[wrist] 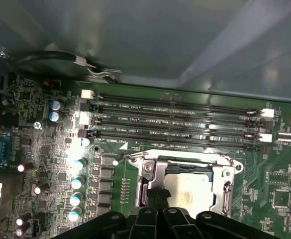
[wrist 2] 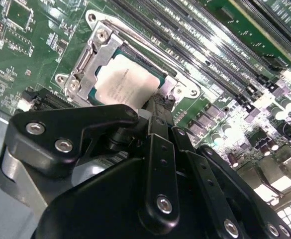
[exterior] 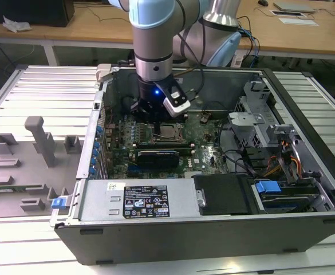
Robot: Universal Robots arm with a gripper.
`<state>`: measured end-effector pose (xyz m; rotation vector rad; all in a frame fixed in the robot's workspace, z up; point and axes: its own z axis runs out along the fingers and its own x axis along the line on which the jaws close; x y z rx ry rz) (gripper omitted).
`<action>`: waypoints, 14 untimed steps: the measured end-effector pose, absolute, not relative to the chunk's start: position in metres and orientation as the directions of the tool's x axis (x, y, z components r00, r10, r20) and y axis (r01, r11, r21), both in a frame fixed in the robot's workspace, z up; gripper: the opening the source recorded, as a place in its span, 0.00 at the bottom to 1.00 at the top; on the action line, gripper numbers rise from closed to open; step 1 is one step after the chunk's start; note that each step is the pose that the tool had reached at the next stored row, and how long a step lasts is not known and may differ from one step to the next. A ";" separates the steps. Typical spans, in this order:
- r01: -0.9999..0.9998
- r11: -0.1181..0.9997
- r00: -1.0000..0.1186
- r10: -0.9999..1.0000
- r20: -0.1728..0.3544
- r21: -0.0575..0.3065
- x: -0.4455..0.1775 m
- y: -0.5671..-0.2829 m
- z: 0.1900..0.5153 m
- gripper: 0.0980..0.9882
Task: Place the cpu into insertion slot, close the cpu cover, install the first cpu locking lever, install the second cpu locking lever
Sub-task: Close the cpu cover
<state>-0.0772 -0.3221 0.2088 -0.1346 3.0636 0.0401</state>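
**End effector at the loaded CPU socket**

**Exterior view.** We see the arm (exterior: 153,34) extending down into an open computer case (exterior: 98,200), which rests on a ribbed metal counter (exterior: 41,86). The end effector (exterior: 154,118) hangs low over the green circuit board (exterior: 210,143). It is just beside the insertion slot (exterior: 160,136), on the exterior view's left of it. The cpu (exterior: 172,131) appears as a pale grey square in the slot's centre.

**Second wrist view.** Here the cpu (wrist 2: 123,82) lies flat in the slot, its silvery-grey top matte with a paler edge. The cpu cover (wrist 2: 88,62), a bright metal frame, lies down over the chip's margins, and the chip shows through its window. The end effector (wrist 2: 157,107) stands at the socket's near edge. We cannot tell whether it touches the metal. Its fingers look pressed together, with nothing pinched between them.

**First wrist view.** We find the cover (wrist: 157,169) and the chip (wrist: 192,191) between the long black memory slots (wrist: 175,119) and the end effector (wrist: 156,198). The end effector's dark fingertips meet along a thin seam at the frame's corner.
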 end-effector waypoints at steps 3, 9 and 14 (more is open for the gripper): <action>-0.093 0.995 -0.993 -0.090 -0.078 0.036 -0.078 -0.322 0.207 0.01; -0.095 0.995 -0.993 -0.092 -0.078 0.036 -0.075 -0.322 0.205 0.01; -0.095 0.995 -0.993 -0.092 -0.078 0.036 -0.073 -0.322 0.208 0.01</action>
